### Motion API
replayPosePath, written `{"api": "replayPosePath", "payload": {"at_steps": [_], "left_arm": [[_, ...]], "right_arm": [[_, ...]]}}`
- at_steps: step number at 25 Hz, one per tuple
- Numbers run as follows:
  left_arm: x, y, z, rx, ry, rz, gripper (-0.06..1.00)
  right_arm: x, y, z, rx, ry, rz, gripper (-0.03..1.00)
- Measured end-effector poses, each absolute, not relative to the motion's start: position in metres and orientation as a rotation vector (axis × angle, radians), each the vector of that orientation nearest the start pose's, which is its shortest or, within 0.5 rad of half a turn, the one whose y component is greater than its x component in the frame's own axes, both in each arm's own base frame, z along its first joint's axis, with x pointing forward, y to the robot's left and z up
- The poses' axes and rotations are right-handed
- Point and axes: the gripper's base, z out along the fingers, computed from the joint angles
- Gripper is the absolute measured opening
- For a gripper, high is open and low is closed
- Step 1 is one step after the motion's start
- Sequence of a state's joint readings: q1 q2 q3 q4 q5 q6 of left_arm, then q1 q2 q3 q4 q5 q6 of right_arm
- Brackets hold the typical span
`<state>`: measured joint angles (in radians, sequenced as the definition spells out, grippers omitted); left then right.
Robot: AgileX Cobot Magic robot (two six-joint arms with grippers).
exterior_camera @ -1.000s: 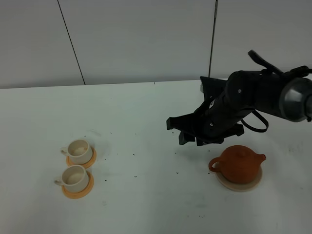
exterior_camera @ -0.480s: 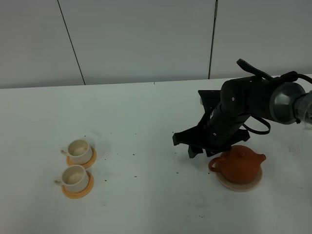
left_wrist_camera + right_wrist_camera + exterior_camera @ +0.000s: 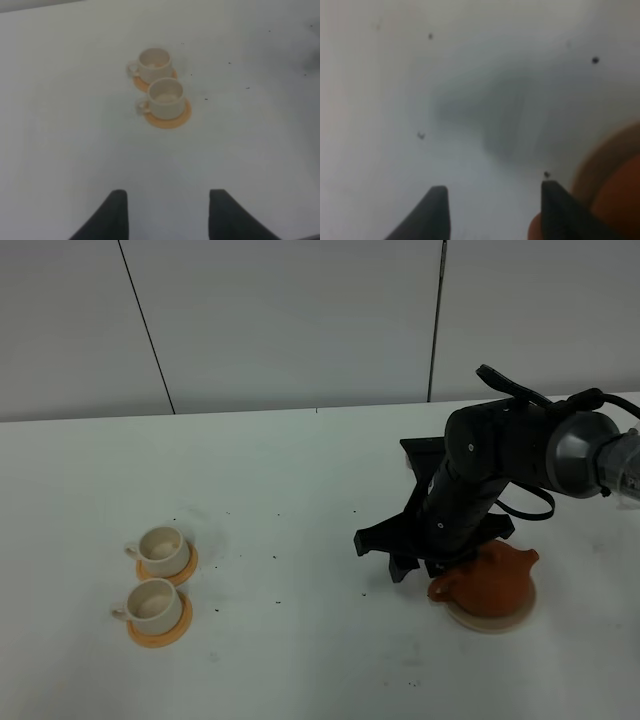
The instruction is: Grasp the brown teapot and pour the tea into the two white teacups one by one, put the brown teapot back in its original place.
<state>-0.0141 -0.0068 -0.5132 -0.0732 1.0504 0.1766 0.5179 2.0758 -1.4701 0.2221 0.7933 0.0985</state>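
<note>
Brown teapot is sitting on its tan disc; right gripper, gaping wide and empty, is hovering at its handle, risking shoving it askew.

Light was bright, soft and even, falling from above, and the white table looked flat and matt. The high view was sharp, its shadows thin and pale, with the right gripper a dark, low-detail mass. The right wrist view was heavily blurred: a grey, soft-edged shadow lay on the table ahead of that gripper, and the teapot just beside it was an unfocused brown smear. The left wrist view was mildly hazy. The cups ahead of the left gripper read soft and pale.
</note>
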Motion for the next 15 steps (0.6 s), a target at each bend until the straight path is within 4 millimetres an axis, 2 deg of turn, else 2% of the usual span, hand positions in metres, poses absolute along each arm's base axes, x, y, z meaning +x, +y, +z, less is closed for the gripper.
{"api": "replayPosePath", "payload": {"at_steps": [15], "left_arm": [[-0.007, -0.006, 0.282, 0.195, 2.002, 0.016, 0.44]], "right_arm": [[0.349, 0.218, 0.157, -0.491, 3.014, 0.289, 0.41]]}}
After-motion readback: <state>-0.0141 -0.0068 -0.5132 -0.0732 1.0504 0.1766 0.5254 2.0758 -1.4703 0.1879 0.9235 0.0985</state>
